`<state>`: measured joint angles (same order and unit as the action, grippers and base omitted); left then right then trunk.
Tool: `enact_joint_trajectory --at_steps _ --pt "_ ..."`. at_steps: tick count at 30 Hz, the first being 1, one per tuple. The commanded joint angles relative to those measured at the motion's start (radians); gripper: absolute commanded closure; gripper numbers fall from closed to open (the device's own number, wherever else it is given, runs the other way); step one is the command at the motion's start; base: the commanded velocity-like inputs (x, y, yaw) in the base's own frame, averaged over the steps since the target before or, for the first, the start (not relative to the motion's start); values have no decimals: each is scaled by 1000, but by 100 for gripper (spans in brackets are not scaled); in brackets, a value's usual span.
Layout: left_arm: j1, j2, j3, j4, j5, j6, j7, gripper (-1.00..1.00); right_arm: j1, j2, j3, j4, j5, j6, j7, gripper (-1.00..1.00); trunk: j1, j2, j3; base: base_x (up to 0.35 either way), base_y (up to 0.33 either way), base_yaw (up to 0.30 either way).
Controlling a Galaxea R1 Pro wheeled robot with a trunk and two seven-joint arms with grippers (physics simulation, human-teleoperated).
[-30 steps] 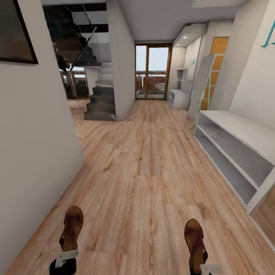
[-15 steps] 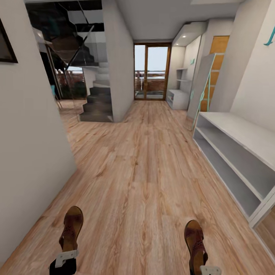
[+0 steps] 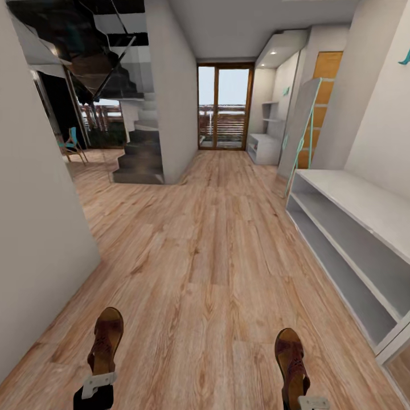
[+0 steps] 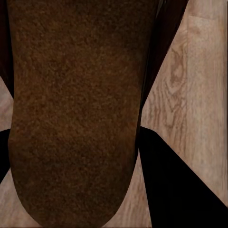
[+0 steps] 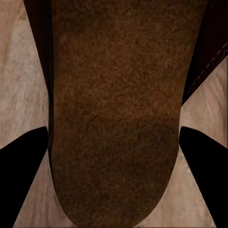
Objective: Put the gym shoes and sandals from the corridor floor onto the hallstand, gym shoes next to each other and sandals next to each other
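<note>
I hold one dark-brown sandal in each gripper, above the wood-plank corridor floor [image 3: 216, 250]. At the head view's lower left, my left gripper [image 3: 98, 384] is shut on the heel of the left sandal [image 3: 106, 339]. At the lower right, my right gripper [image 3: 312, 402] is shut on the other sandal [image 3: 291, 356]. Up close, each wrist view looks along a sandal's brown footbed [image 4: 76, 114] [image 5: 114, 109] with dark fingers at its sides. The pale grey hallstand [image 3: 263, 147] stands far down the corridor on the right, with staggered shelves above it. The gym shoes are out of view.
A low white two-shelf bench [image 3: 353, 228] lines the right wall close by. A mirror with a teal frame [image 3: 299, 134] leans beyond it. A white wall [image 3: 40, 228] is at my left, stairs [image 3: 139, 159] sit further back, and glass doors [image 3: 223, 108] close the corridor's end.
The whole head view has shifted as I roll forward: the left wall slides out of frame and the white bench comes nearer. Both sandals stay held in the same place.
</note>
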<state>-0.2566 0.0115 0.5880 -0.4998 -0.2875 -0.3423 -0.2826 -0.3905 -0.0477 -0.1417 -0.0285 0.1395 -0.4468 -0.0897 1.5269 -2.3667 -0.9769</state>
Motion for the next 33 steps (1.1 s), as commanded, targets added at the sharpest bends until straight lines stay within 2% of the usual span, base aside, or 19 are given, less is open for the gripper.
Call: enact_joint_trajectory --at_steps 1,33 --pt "-1 -1 9 0 -10 -4 -7 100 -1 0 -7 1 11 -3 -4 100 0 0 -1 303 -169 0" --pt "-1 -1 7 0 -13 -4 -8 100 -1 0 -7 1 11 -3 -4 100 0 0 -1 306 -161 0"
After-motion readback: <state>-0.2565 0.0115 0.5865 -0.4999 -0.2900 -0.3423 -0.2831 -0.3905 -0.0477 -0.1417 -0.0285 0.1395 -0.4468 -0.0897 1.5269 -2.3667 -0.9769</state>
